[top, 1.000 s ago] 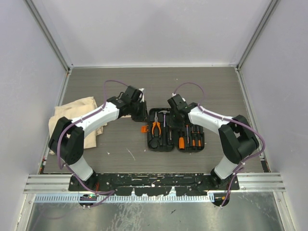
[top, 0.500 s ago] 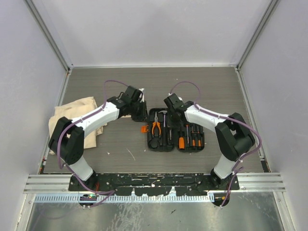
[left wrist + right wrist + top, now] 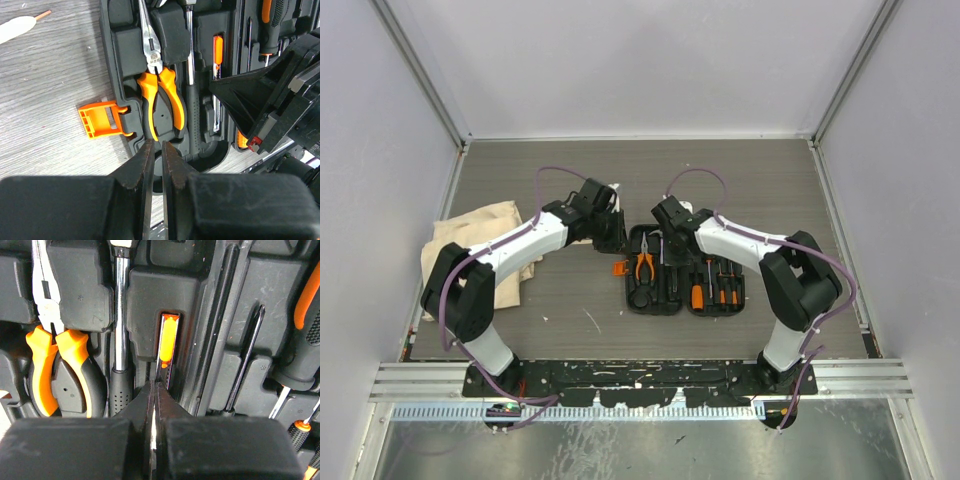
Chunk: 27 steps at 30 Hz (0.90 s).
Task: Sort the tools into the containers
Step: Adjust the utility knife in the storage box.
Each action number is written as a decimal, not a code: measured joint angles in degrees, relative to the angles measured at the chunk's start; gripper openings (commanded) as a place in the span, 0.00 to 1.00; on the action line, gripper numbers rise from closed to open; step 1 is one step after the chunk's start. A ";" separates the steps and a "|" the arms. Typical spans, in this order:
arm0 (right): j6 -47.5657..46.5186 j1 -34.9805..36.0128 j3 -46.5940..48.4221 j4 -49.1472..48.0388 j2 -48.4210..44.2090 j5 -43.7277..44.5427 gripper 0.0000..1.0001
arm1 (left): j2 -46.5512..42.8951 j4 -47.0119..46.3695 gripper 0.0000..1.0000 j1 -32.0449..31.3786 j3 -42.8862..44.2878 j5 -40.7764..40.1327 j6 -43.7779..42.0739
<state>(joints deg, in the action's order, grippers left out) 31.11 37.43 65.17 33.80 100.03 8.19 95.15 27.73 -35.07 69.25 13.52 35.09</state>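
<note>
The black tool case (image 3: 670, 300) lies open mid-table. In its slots sit the orange pliers (image 3: 643, 265) (image 3: 160, 95) (image 3: 50, 365), the hammer (image 3: 190, 75) (image 3: 120, 315), the thin orange-tipped knife (image 3: 168, 340) and screwdrivers (image 3: 697, 295) (image 3: 245, 360). My right gripper (image 3: 665, 228) (image 3: 154, 385) is shut and empty, its tips beside the thin knife's lower end. My left gripper (image 3: 612, 238) (image 3: 156, 147) hovers at the case's left rim by the pliers' handles. Its jaws are almost together, with nothing seen between them. The beige bag (image 3: 480, 240) lies far left.
An orange latch (image 3: 619, 268) (image 3: 100, 120) sticks out from the case's left side. A thin pale stick (image 3: 20, 27) lies on the table left of the case. My right arm (image 3: 280, 100) fills the right of the left wrist view.
My right arm has turned a little over the case and its jaws have closed. The left arm has stayed where it was.
</note>
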 measured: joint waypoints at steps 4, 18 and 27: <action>0.09 0.13 -0.20 -0.15 0.00 0.33 0.01 | 0.00 0.00 0.12 0.00 0.00 0.00 0.00; 0.52 0.50 -3.02 -3.39 -2.08 0.96 0.10 | 0.00 0.42 0.13 0.00 0.02 -0.33 -0.24; 0.44 1.16 2.23 0.66 -2.27 -1.42 0.22 | -0.70 3.04 0.15 0.11 1.42 -2.91 -1.81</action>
<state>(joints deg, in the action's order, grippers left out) 31.55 38.59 67.40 34.46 97.76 6.76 94.45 30.76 -34.96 70.67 10.61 33.28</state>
